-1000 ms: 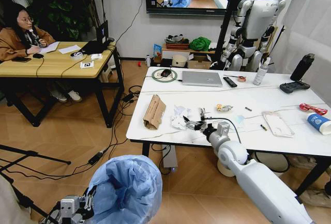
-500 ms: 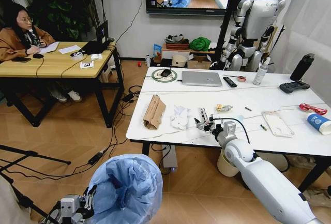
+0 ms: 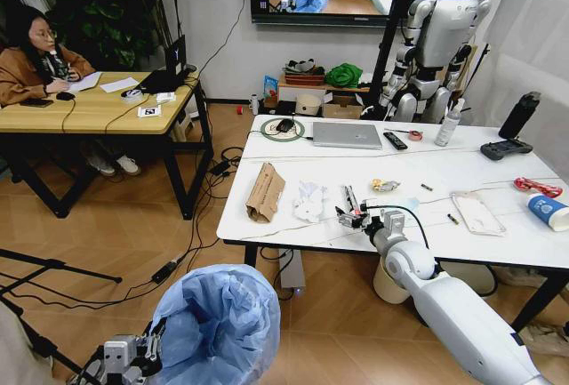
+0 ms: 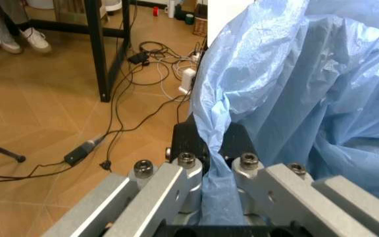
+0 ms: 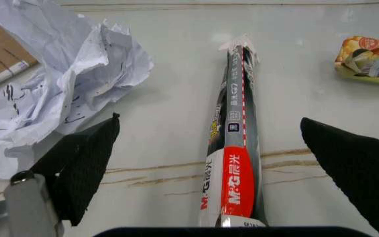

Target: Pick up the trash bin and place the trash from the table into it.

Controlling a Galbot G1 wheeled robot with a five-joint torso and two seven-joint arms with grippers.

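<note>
Trash on the marble-look surface (image 3: 498,247) is what the right gripper (image 3: 348,217) reaches for: a long, flat pen wrapper (image 5: 232,153), grey with a red printed end, lies lengthwise between the two black fingers (image 5: 84,165), which are spread wide on either side of it and touch nothing. In the head view the same wrapper (image 3: 348,198) lies just ahead of the gripper near the surface's front edge. Just beside the wrapper is a crumpled white sheet of paper (image 5: 51,94), close to one finger, with a brown paper bag (image 3: 265,192) past it. On the wrapper's other side lies a small yellow snack wrapper (image 5: 368,59). Farther along the surface rest a clear plastic bag (image 3: 477,212), a red wrapper (image 3: 537,187) and a blue-white paper cup (image 3: 549,212) on its side.

Low at the robot's left, off the surface and above the wooden floor, the left gripper (image 4: 208,160) has its fingers clenched on the trash bin (image 3: 216,324), pinching a fold of the light-blue bag (image 4: 295,94) that bulges over the rim. What lies inside the bin cannot be made out.
</note>
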